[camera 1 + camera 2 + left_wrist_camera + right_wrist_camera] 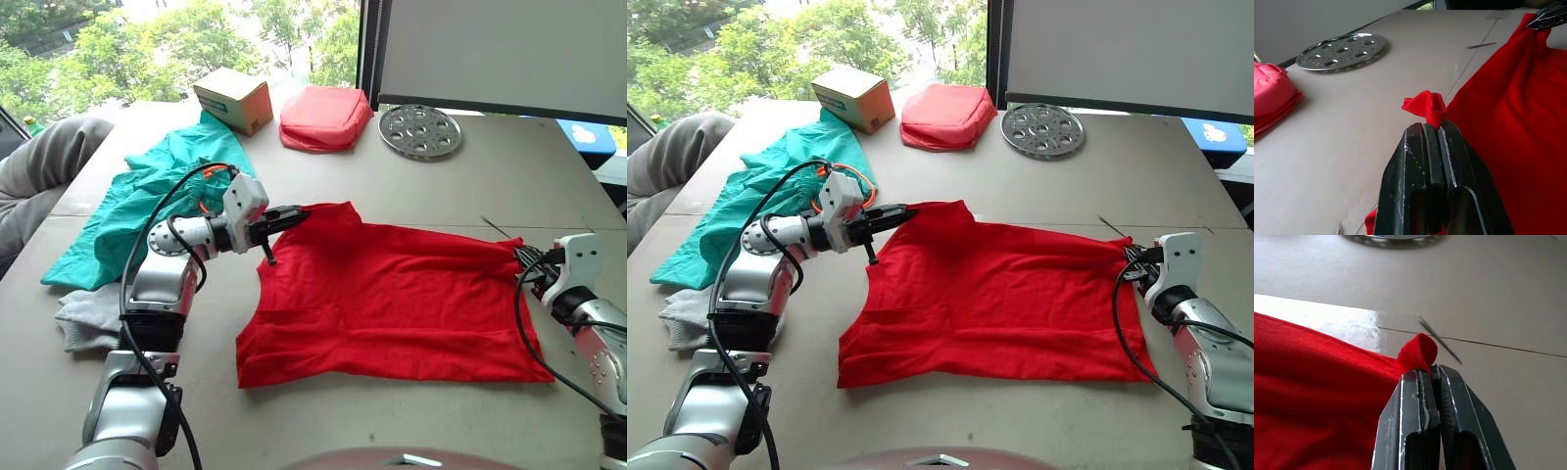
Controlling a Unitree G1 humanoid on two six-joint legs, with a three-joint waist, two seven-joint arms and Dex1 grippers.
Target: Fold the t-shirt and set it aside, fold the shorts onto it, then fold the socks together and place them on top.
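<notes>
The left claw [1431, 128] is clamped tight on a pinch of red cloth, a small tuft poking out past its tips; the right claw [1431, 369] is closed the same way on a rolled nub of hem at the opposite end; between them the t-shirt [392, 294] lies spread on the bench [392, 421], long axis running from one claw across to the other, each arm holding the far corner on its own side. The cloth trails from both claws toward the robot, so I judge a fold must carry the far edge over the body of the shirt toward the near edge; both claws need to travel together or the edge will skew.

Beyond the left claw the shorts [147, 191] lie crumpled, well apart from the right arm, an orange cord [844, 174] looped just behind the left wrist; the socks [88, 315] sit at the left arm's elbow, just beside the shorts.

The head views show the whole layout, with a cardboard box [233, 100], a red pouch [325, 117] and a perforated metal disc [420, 130] at the far side; the wrist views alone show that each pinch is shallow, cloth barely past the tips, so slipping seems possible.
</notes>
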